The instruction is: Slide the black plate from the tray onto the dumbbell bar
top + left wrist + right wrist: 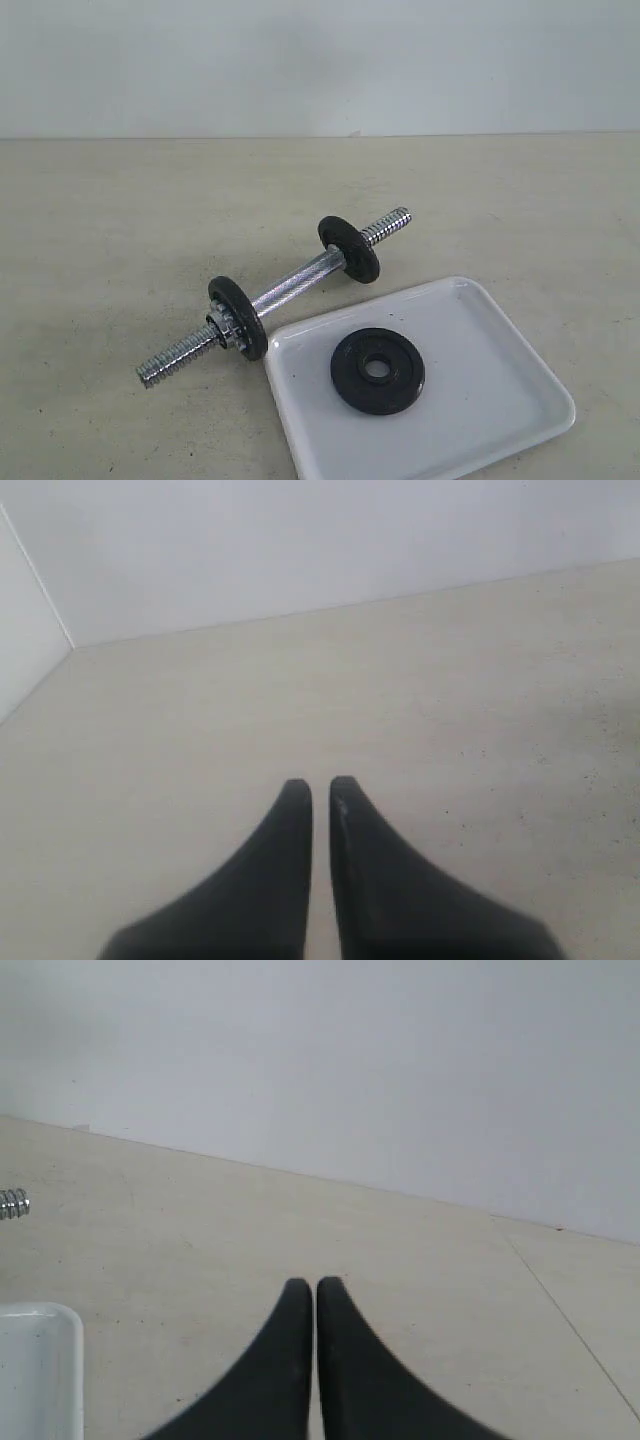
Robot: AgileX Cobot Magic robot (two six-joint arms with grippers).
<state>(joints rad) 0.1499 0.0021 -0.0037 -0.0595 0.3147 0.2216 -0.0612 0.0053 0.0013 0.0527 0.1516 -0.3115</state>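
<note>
The black plate lies flat in the white tray at the front right of the exterior view. Behind the tray's left corner rests the chrome dumbbell bar, lying diagonally with a black disc near its front end and another black disc near its far end. Neither arm shows in the exterior view. My left gripper is shut over bare table with nothing held. My right gripper is shut and empty too; a tray corner and the bar's threaded tip show at that view's edge.
A pale wall closes the back of the beige table.
</note>
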